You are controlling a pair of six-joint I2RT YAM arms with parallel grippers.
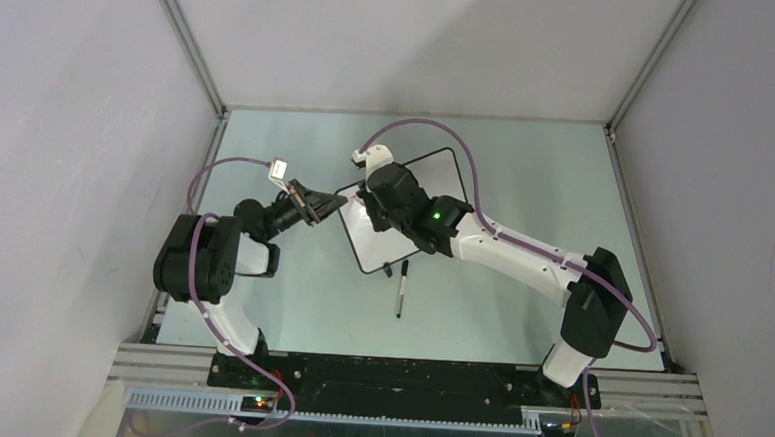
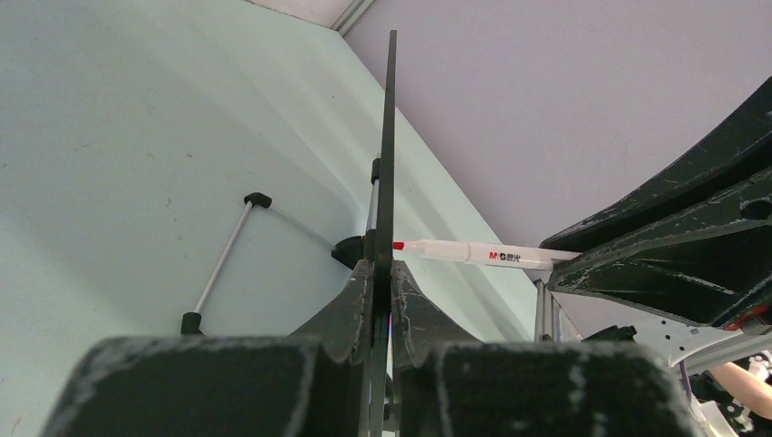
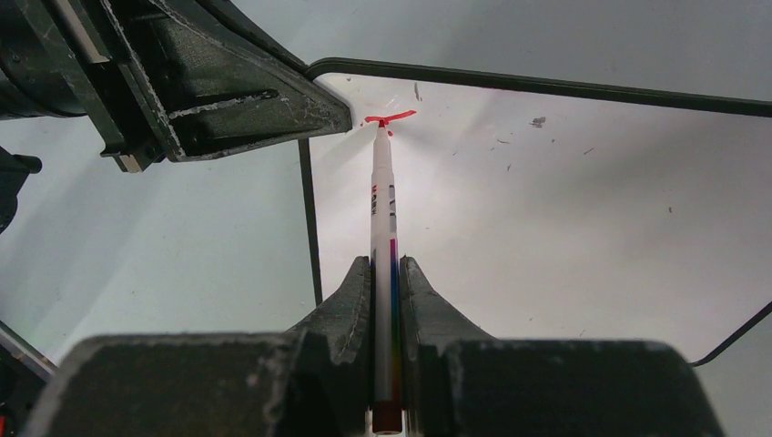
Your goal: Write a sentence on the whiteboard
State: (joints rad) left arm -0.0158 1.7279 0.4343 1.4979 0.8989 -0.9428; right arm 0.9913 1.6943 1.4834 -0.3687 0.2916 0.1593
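The whiteboard (image 1: 382, 250) is lifted at a tilt above the table. My left gripper (image 1: 326, 207) is shut on its left edge; in the left wrist view the board (image 2: 391, 137) is edge-on between the left gripper's (image 2: 381, 269) fingers. My right gripper (image 3: 386, 264) is shut on a white marker (image 3: 381, 200) with a red tip. The tip touches the glossy board face (image 3: 546, 200) close to the corner beside the left gripper. Of the sentence only a short red stroke (image 3: 391, 117) shows at the tip. From the left wrist the marker (image 2: 464, 253) meets the board side-on.
A thin white rod with black ends (image 1: 401, 289) lies on the pale green table (image 1: 545, 187) just in front of the board. Grey enclosure walls stand on three sides.
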